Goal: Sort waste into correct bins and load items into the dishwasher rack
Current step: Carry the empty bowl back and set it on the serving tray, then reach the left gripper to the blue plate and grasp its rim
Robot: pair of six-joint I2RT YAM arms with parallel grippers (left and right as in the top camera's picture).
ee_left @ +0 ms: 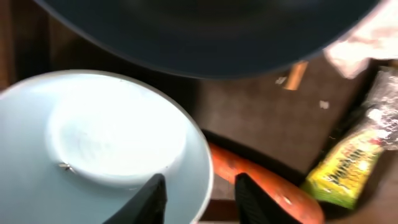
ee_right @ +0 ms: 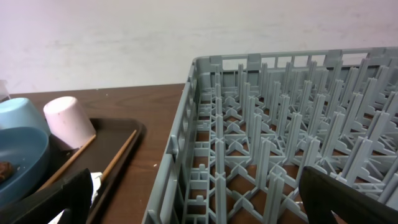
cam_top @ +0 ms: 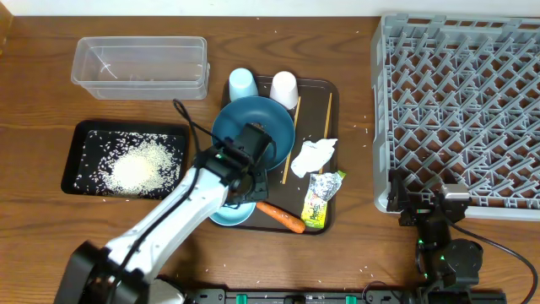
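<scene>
free table strip (cam_top: 358, 160) between brown tray (cam_top: 314, 116) and rack (cam_top: 460, 110)

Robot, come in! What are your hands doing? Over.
Left gripper open, astride light blue bowl rim. Right gripper open at rack edge. Carrot close beside bowl.

White links, black joints, green light on left arm (cam_top: 173, 219); black cable (cam_top: 186, 119) looping off. Matte black fingers on left gripper (ee_left: 200, 198). Right arm (cam_top: 445, 249) all black.

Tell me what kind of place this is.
Likely a dish-clearing station on a wooden table, perhaps a test setup: a grey dishwasher rack, a brown serving tray with a blue plate and a carrot, and a black tray holding loose rice.
</scene>
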